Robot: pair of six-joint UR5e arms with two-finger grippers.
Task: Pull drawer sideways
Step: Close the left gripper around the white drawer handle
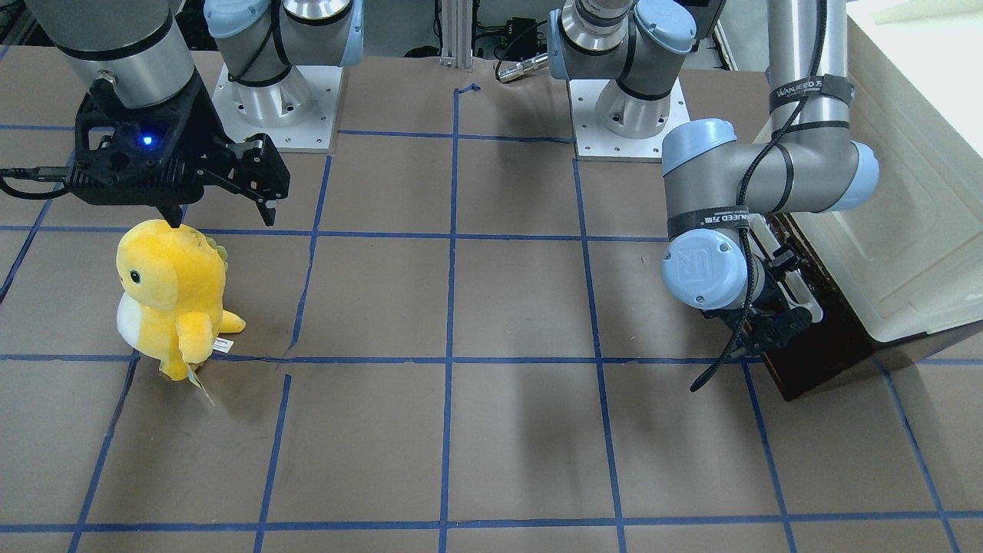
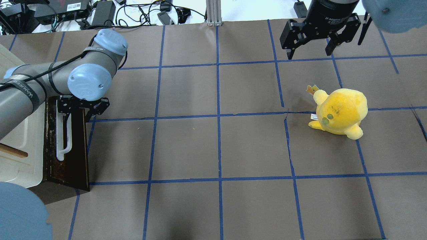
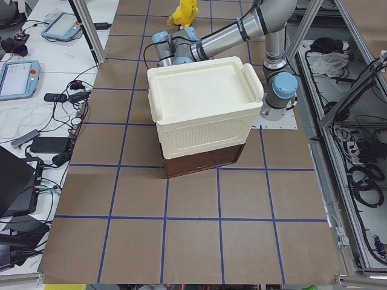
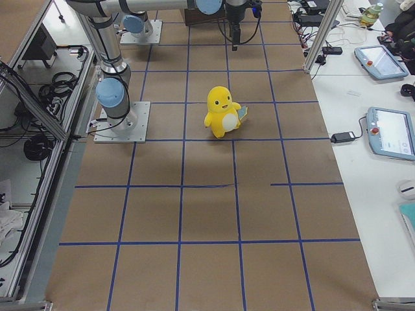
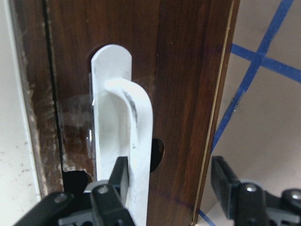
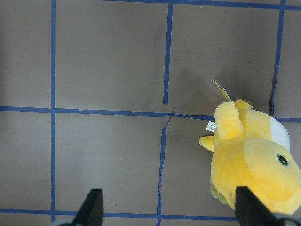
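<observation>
The drawer's dark brown front (image 2: 75,150) sits under the cream box at the table's left end, with its long white bar handle (image 2: 63,136) facing the table. It also shows in the front view (image 1: 818,353). My left gripper (image 5: 169,181) is open, its jaws either side of the handle (image 5: 136,141). One finger (image 5: 118,176) is right beside the bar and the other (image 5: 223,181) stands well apart. My right gripper (image 2: 308,53) is open and empty, above the table's far right. The inner tray is hidden.
A large cream-white plastic box (image 2: 20,143) sits on top of the drawer unit. A yellow plush toy (image 2: 340,111) stands on the right half of the table, below and near my right gripper (image 1: 223,215). Blue tape lines grid the brown table.
</observation>
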